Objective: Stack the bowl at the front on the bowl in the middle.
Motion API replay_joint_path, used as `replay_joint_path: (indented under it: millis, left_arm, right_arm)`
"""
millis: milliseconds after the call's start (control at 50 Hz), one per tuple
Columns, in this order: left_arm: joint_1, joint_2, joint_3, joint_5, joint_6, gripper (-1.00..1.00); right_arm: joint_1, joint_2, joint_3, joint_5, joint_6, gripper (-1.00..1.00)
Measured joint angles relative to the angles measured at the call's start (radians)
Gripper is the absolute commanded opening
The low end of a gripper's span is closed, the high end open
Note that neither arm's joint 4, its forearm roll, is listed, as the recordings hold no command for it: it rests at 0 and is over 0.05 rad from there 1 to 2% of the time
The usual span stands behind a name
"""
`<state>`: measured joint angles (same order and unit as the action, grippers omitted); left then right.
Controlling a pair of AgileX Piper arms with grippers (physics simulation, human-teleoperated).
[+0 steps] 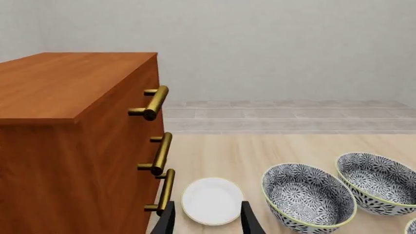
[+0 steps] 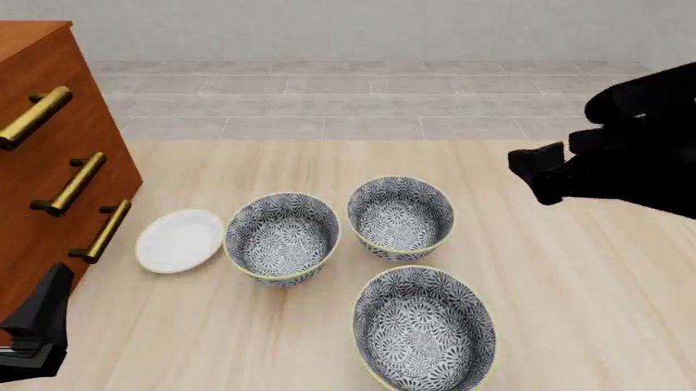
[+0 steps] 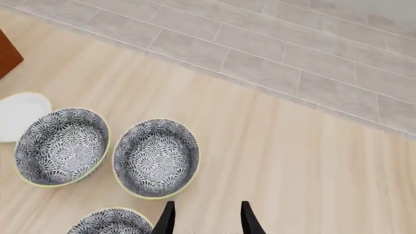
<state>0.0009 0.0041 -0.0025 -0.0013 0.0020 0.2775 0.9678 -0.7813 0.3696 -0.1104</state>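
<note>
Three navy-and-white floral bowls with pale green rims stand on the wooden table. The bowl at the front [image 2: 425,329] [image 3: 110,222] is nearest the arms, and only a sliver of it [image 1: 411,227] shows in the left wrist view. The bowl in the middle [image 2: 282,238] [image 1: 309,196] [image 3: 62,146] sits beside the white dish. The third bowl [image 2: 400,217] [image 3: 156,157] [image 1: 380,181] stands slightly farther back to its right. My left gripper [image 1: 208,222] [image 2: 44,314] is open, low at the front left near the dresser. Open and empty, my right gripper [image 3: 206,219] [image 2: 540,175] hovers high to the right of the bowls.
A brown dresser [image 2: 44,163] [image 1: 71,126] with three brass handles [image 2: 77,182] stands along the table's left side. A small plain white dish [image 2: 179,240] [image 1: 213,201] [image 3: 23,114] lies between it and the bowls. Grey tiled floor lies beyond the table's far edge.
</note>
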Motion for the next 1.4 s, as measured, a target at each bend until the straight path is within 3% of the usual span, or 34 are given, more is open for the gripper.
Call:
replay_joint_path:
  millis: [180, 560, 900, 1400]
  left_arm:
    - [0.0, -0.001, 0.0, 0.001, 0.0, 1.0]
    - [0.0, 0.0, 0.0, 0.0, 0.0, 1.0]
    - [0.0, 0.0, -0.001, 0.001, 0.0, 1.0]
    - [0.0, 0.0, 0.0, 0.0, 0.0, 1.0]
  right_arm:
    - [0.015, 0.085, -0.095, 0.091, 0.0, 1.0]
    - [0.058, 0.243, -0.262, 0.21, 0.089, 1.0]
    - [0.033, 0.355, -0.331, 0.199, 0.091, 1.0]
    - [0.017, 0.505, -0.317, 0.091, 0.085, 1.0]
